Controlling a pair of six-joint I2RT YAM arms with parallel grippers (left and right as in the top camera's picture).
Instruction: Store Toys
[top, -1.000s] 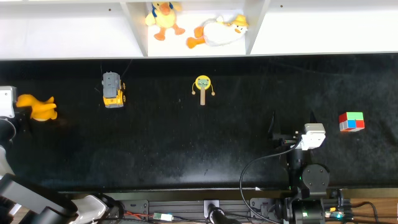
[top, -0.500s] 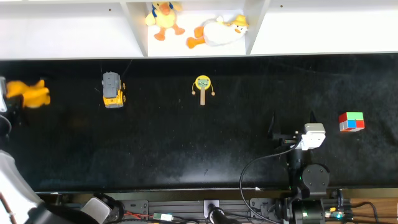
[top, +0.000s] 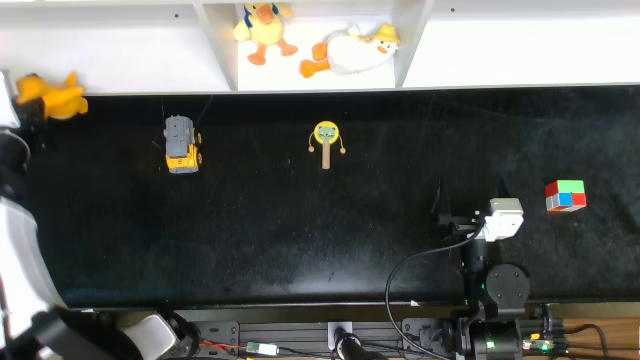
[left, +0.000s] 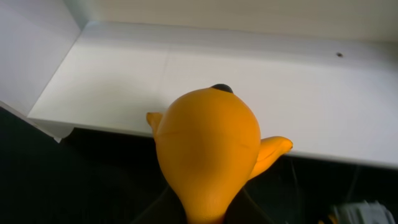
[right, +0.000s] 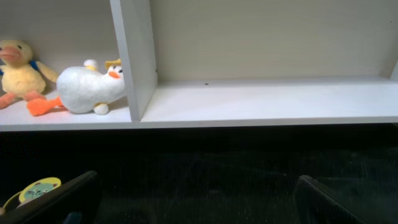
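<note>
Left gripper, at the far left edge of the top view, is clamped on an orange toy duck. The duck shows at the front edge of the left compartment of a white shelf. The shelf's middle compartment holds a yellow plush duck and a white plush duck lying on its side. On the black tabletop are a yellow and grey toy truck, a small rattle drum near the middle, and a coloured puzzle cube at the right. The right gripper is over the tabletop, well apart from the cube.

From the left wrist, the orange toy duck is pinched at its base between the dark fingers. The shelf's white floor lies just beyond it and the dark tabletop is below.

From the right wrist, the two fingers stand spread wide with nothing between them, facing the shelf. Both plush ducks sit beside a white divider, and the rattle drum lies near one finger.
</note>
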